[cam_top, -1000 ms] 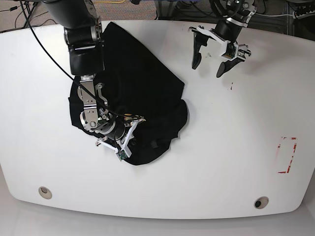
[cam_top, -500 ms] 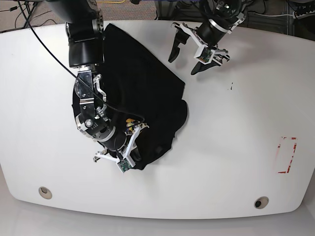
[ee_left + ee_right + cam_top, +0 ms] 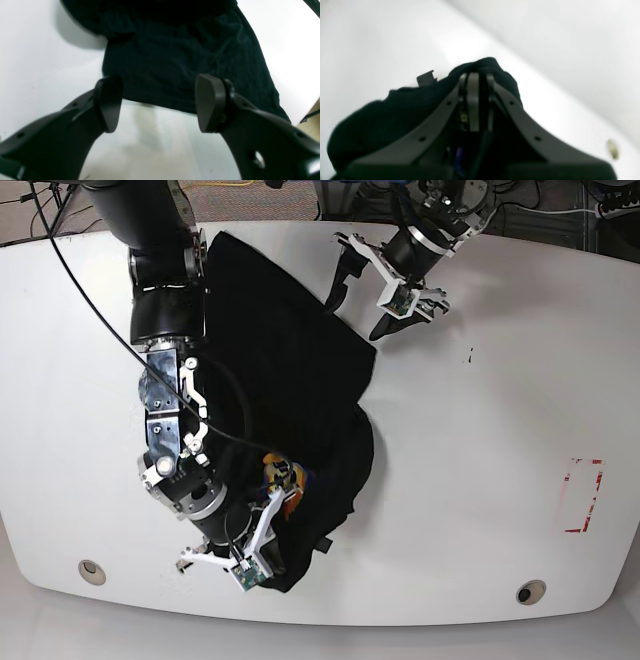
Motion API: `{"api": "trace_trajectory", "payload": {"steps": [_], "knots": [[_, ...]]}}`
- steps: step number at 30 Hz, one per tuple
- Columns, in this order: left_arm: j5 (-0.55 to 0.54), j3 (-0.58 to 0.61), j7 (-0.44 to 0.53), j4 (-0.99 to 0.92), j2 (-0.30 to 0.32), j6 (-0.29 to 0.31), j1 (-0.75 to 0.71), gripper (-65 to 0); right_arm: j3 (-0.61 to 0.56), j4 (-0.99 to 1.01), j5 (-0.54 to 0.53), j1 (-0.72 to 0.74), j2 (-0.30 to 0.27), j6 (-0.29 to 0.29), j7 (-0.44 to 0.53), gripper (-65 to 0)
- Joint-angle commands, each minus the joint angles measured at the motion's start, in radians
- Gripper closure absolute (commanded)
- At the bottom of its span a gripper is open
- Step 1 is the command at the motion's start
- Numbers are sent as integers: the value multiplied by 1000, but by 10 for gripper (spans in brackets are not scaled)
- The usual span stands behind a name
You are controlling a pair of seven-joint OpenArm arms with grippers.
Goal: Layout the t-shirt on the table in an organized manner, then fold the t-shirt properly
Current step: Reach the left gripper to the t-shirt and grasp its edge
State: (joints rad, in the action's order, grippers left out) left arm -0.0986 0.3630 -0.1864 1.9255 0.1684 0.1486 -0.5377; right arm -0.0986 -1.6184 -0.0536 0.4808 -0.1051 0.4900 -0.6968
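The right gripper [image 3: 477, 82] is pinching the t-shirt [image 3: 290, 400] on the table [image 3: 480, 480]; the left gripper [image 3: 157, 102] is gaping, empty, by its far edge. The base view and the right wrist view are showing the print [image 3: 280, 480].

Look at the top left of the base view and you will see black cables [image 3: 35, 205] lying on the floor [image 3: 20, 225]. A yellow cable [image 3: 235, 185] runs along the top. A white power strip [image 3: 615, 208] sits at the far right.
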Motion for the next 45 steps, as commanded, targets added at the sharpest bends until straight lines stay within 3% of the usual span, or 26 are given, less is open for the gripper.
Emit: {"api": "trace_trajectory", "payload": {"steps": [1, 9, 18, 25, 40, 43, 45], "knots": [[-6, 3, 26, -31, -14, 3, 23, -429, -19, -16, -9, 66, 0, -7, 32, 0], [-6, -6, 26, -191, -79, -2, 118, -429, -25, -16, -10, 115, 15, -7, 32, 0], [-2, -103, 14, -292, -145, -2, 202, -429, -25, -16, -13, 109, 28, -7, 32, 0], [-6, -109, -104, -346, -151, -2, 296, -429, -25, -18, -16, 108, 28, -7, 32, 0], [-8, -101, -115, -472, -180, 1, 411, -419, -22, -21, -18, 108, 20, -7, 32, 0], [-5, -100, -115, -472, -178, 1, 408, -381, -22, -21, -18, 108, 20, -7, 32, 0], [-2, -89, -115, -473, -177, 1, 408, -290, -22, -21, -18, 108, 20, -7, 32, 0]]}}
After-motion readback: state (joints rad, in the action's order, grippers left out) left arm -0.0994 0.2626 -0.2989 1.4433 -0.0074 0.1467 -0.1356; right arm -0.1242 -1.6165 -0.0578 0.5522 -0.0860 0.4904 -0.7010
